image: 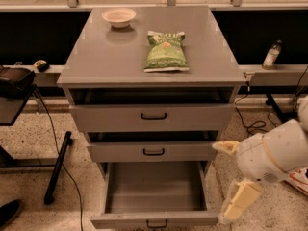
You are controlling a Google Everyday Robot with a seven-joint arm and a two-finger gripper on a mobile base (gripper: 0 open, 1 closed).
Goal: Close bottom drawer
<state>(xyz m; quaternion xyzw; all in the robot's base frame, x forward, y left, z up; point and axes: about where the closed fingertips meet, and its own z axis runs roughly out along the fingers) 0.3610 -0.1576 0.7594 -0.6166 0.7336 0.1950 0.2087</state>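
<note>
The bottom drawer (154,189) of the grey cabinet is pulled far out, showing its plain empty grey tray. Its slim front panel with a small black loop handle (157,224) lies at the lower edge of the view. My gripper (232,179), with cream-coloured fingers (239,200) on a white arm, hangs low at the right, just beside the drawer's right front corner. The fingers stand spread apart and hold nothing.
The top drawer (153,116) and middle drawer (153,151) stand slightly ajar. On the cabinet top (96,57) lie a green chip bag (166,51) and a white bowl (119,17). A bottle (271,56) stands at the right, cables and a black stand (57,167) on the floor.
</note>
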